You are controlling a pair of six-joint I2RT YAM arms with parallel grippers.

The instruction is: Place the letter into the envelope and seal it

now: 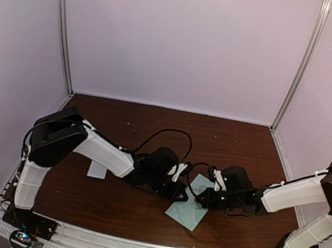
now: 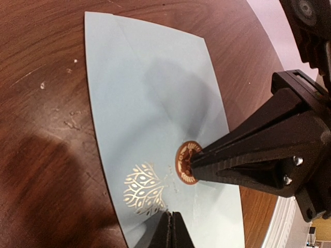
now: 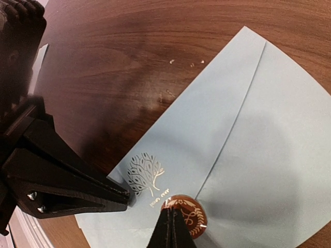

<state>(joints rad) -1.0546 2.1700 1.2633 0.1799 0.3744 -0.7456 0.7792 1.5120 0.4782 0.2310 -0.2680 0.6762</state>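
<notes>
Toward the near centre of the dark brown wooden table [image 1: 152, 128], your pale teal-blue rectangular paper envelope [image 1: 188, 215] lies flat, flap folded down. The left gripper [image 3: 126, 195] and right gripper [image 2: 195, 164], both closed on nothing, rest their tips on it, the right on the round brown-gold sticker [image 2: 183, 164]. Open wood lies beyond its far and left edges.

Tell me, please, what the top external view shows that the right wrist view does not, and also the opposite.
Only the top external view shows the whole left arm and right arm, and the pale walls. Only the right wrist view shows the tree print on the envelope. Both show the envelope lying on the brown table, with the shut left gripper and the shut right gripper meeting over it.
</notes>
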